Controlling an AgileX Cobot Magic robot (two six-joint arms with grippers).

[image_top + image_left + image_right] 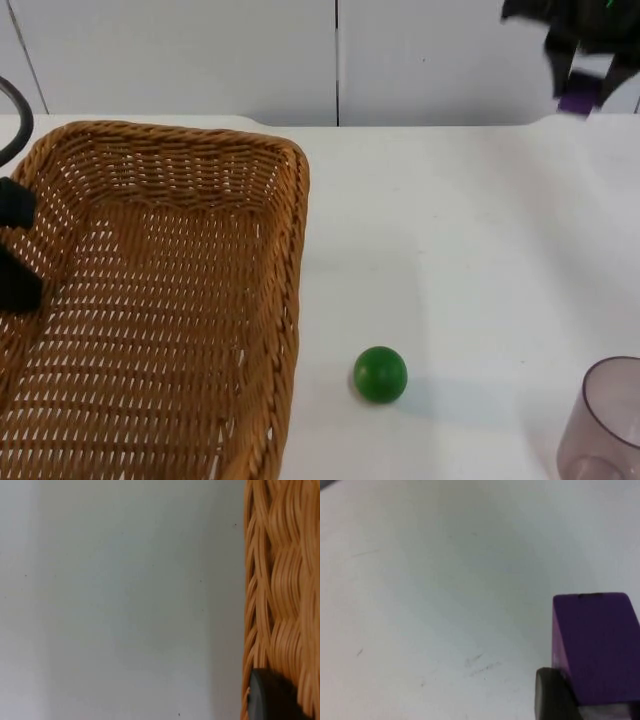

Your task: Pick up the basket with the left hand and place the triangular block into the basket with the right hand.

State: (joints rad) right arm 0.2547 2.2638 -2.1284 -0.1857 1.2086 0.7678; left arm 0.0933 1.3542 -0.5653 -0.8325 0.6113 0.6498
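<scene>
A: What is being shown on the table (460, 220), taken from the largest thing down?

B: The wicker basket (160, 300) is being seen at the near left of the white top, its long axis running from near to far. Its left rim is being gripped by the left gripper (15, 250), whose black fingers are being clamped on the weave; in the left wrist view the woven wall (280, 580) is being pressed by a fingertip (270, 700).

A: And to the right?

B: A translucent cup (605, 420) is being cut off at the near right edge, and a green ball (380, 374) is resting on the table between the cup and the basket, just beside the basket's right wall.

A: Where is the triangular block being kept?

B: The purple triangular block (578, 97) is being held aloft at the far right by the right gripper (575, 75). In the right wrist view the block (592, 645) is being pinched, with bare table beneath it.

A: What is the coming move being governed by?

B: The basket is lying to the left of and nearer than the carried block, well apart from it. By judgement, the block is to be carried leftward and toward the near side until the open basket is beneath it; the ball is being left outside that path.
</scene>
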